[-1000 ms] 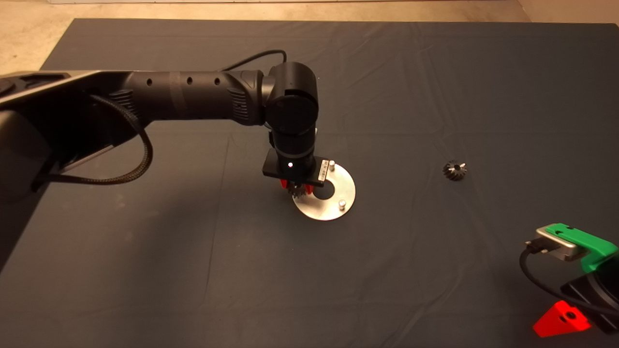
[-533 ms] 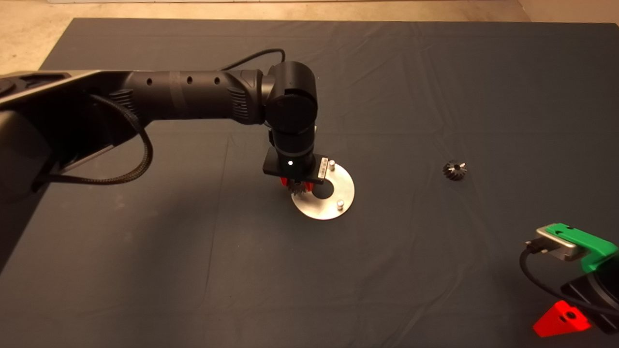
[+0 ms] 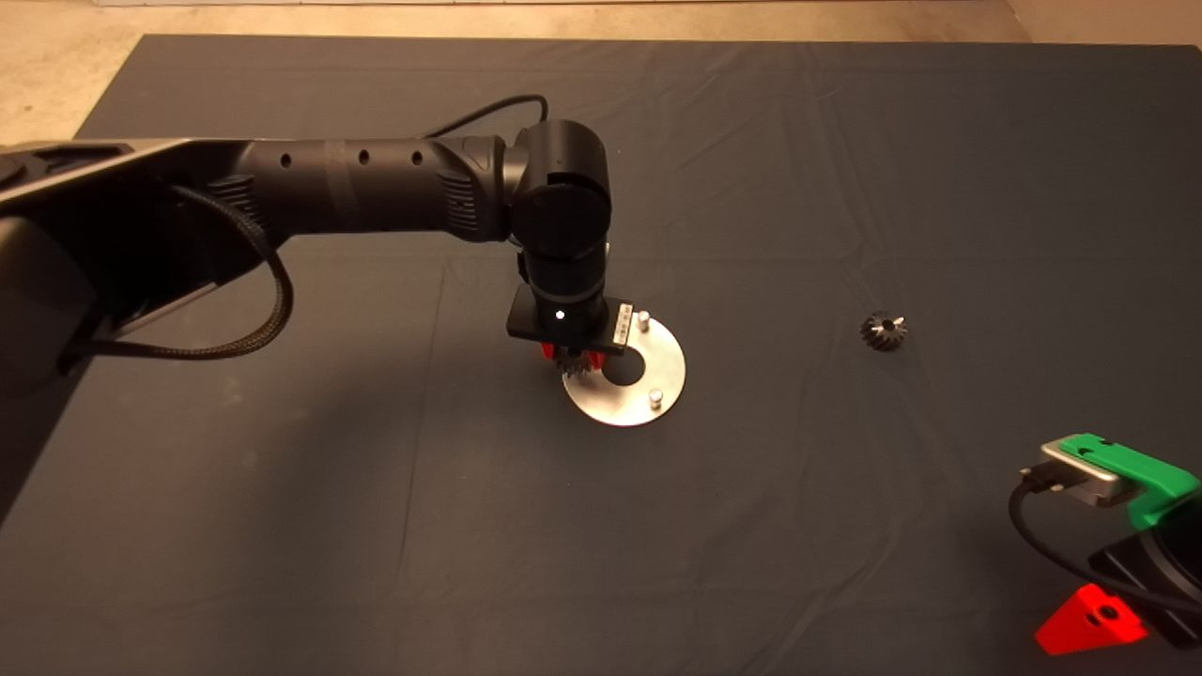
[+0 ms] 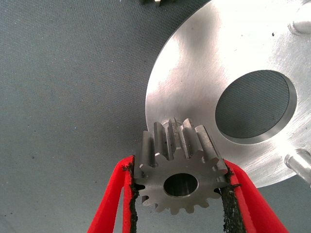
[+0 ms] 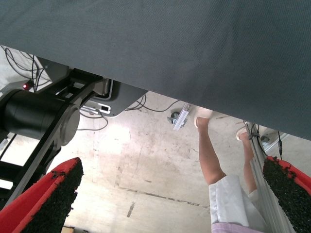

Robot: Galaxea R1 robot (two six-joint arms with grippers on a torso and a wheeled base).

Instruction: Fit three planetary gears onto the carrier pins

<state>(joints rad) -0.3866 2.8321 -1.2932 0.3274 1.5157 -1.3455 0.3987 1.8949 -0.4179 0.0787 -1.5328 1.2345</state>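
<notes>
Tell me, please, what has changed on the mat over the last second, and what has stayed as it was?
The left tool, shut on a planetary gear, has crept slightly toward the picture's left and far side in the head view, and the disc with its carrier pins has shifted the same way. The loose gear on the mat and the parked right tool at the lower right edge have not moved.

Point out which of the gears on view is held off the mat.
The gear clamped in the left hand, over the disc's edge. The other gear lies loose on the mat, far from the disc.
</notes>
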